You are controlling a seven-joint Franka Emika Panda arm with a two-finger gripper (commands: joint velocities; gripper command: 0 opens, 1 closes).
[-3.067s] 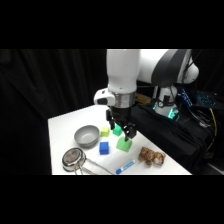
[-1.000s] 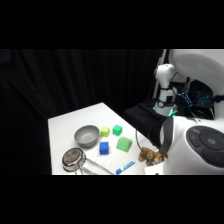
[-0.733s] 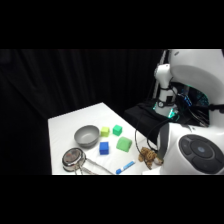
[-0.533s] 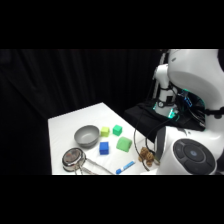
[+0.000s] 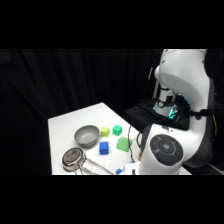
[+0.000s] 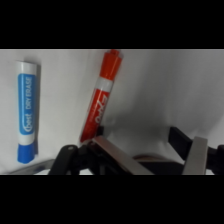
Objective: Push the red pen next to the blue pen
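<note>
In the side view the white arm fills the lower right and hides the near corner of the white counter, so the red pen cannot be seen there and only a blue sliver of the blue pen shows at the bottom edge. Clear of the arm stand a grey bowl, a metal strainer, a blue cube, a yellow-green block and two green blocks. The wrist view shows the red pen lying slanted, near the blue pen but not touching it. The gripper is open, one finger just beside the red pen's lower end.
</note>
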